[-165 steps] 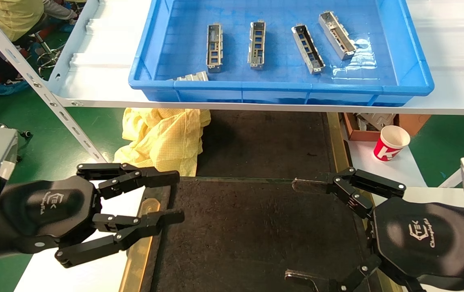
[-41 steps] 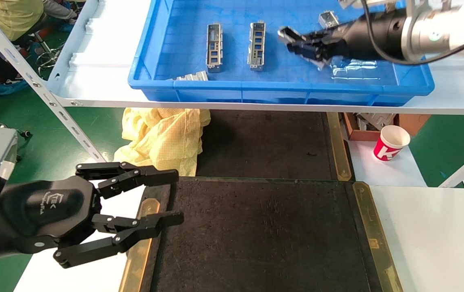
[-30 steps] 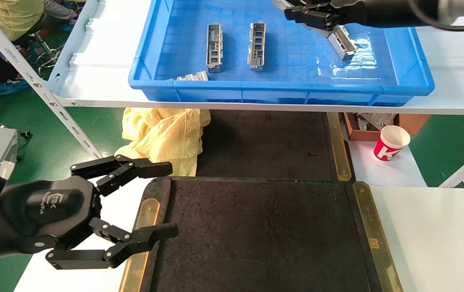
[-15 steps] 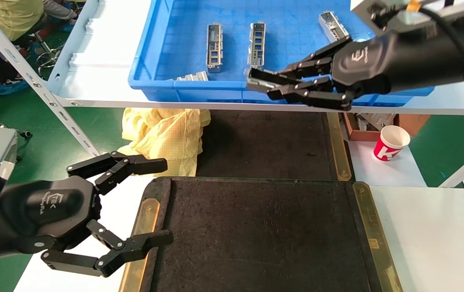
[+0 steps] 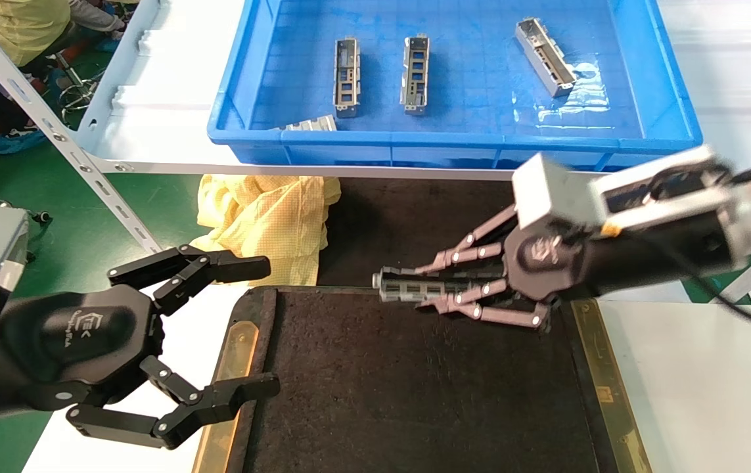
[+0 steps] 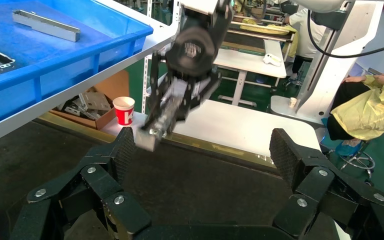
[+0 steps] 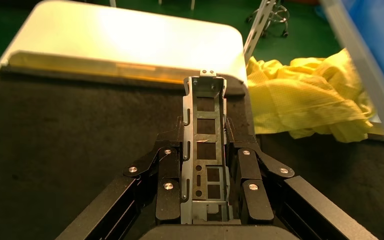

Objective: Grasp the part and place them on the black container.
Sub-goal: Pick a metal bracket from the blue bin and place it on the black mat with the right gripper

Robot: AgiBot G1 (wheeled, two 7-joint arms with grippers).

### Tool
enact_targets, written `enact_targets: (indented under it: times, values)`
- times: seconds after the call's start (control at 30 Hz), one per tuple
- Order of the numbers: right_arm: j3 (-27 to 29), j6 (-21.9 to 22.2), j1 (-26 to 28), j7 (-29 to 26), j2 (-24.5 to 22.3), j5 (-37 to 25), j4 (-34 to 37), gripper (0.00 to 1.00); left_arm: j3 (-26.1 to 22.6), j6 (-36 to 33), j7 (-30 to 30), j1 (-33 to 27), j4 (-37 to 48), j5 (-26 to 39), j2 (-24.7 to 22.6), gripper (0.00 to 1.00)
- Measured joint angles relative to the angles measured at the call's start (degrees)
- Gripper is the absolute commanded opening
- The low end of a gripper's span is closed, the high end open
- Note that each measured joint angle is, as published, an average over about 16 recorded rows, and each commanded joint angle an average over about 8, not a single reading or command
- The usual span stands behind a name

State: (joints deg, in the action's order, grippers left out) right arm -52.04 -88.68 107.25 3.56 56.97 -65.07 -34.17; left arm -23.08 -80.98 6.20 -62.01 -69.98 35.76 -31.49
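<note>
A silver-grey part point(image 5: 414, 289) with rectangular cut-outs is clamped lengthwise in my right gripper point(image 5: 393, 287), which is shut on it. It hangs well above the far edge of the black container point(image 5: 414, 394). In the right wrist view the part point(image 7: 207, 95) sticks out past the gripper point(image 7: 205, 125), over the container's dark surface point(image 7: 70, 145). My left gripper point(image 5: 269, 326) stands open and empty at the container's left brass strip. The left wrist view shows that gripper point(image 6: 204, 155) wide open, with the held part point(image 6: 155, 132) farther off.
A deep blue bin point(image 5: 454, 141) on the white shelf holds several more parts point(image 5: 347, 77). Yellow cloth point(image 5: 270, 217) lies beyond the container's far left corner. A red and white cup point(image 5: 633, 231) stands at the right, with white table point(image 5: 710, 394) beside the container.
My right gripper has come down from the bin's front rim to well above the container's far edge, carrying the part. The left gripper opened wider a second ago and has stayed put since.
</note>
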Motion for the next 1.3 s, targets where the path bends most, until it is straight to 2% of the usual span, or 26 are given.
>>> enact_targets:
  times: [0.37, 0.7, 0.93, 1.3]
  values:
    - [-2.08, 9.01, -5.51, 10.61, 9.51, -0.75, 8.5, 0.0, 0.0, 0.0, 0.0, 0.0, 0.0, 0.0, 0.0, 1.0]
    - [-1.93, 15.59, -10.09, 16.4, 18.25, 0.23, 15.38, 0.0, 0.0, 0.0, 0.0, 0.0, 0.0, 0.0, 0.0, 1.0]
    - [-3.42, 19.87, -13.77, 17.22, 20.95, 1.21, 14.33, 0.0, 0.0, 0.0, 0.0, 0.0, 0.0, 0.0, 0.0, 1.0]
    - [-9.12, 27.41, -18.33, 14.18, 21.48, 3.38, 7.23, 0.0, 0.0, 0.0, 0.0, 0.0, 0.0, 0.0, 0.0, 1.0]
